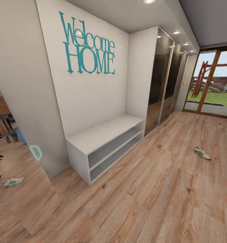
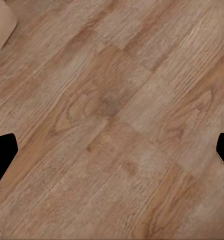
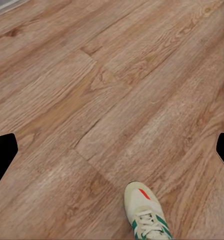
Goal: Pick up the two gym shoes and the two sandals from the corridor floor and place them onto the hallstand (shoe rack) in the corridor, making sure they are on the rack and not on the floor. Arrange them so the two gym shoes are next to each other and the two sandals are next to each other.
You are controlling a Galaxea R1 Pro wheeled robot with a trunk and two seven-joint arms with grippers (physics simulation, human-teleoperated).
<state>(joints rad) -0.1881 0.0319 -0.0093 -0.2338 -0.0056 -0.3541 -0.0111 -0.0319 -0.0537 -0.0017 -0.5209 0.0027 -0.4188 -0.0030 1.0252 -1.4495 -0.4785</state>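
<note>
One gym shoe (image 1: pixel 202 152) lies alone on the corridor floor (image 1: pixel 154 189), out to the right and well apart from the white two-shelf bench (image 1: pixel 106 141) against the wall. That bench has a flat top and two open shelves, and both shelves look bare. A tall mirror (image 1: pixel 15 162) leans at the left; in its glass there is a second sneaker image (image 1: pixel 13 182) with a dark brown shape just above it at the glass's edge, too small to name.

From the right wrist camera, one gym shoe (image 3: pixel 144 212) shows toe and laces, cream with green stripes and a red-orange toe patch. It lies on the planks roughly midway between the right jaws' two black fingertips (image 3: pixel 3 157), but nearer the camera than they are, touching neither. The right jaws stand spread wide.

The left jaws are spread too, their fingertips (image 2: pixel 2 152) at opposite edges over bare planks (image 2: pixel 112 120).
</note>
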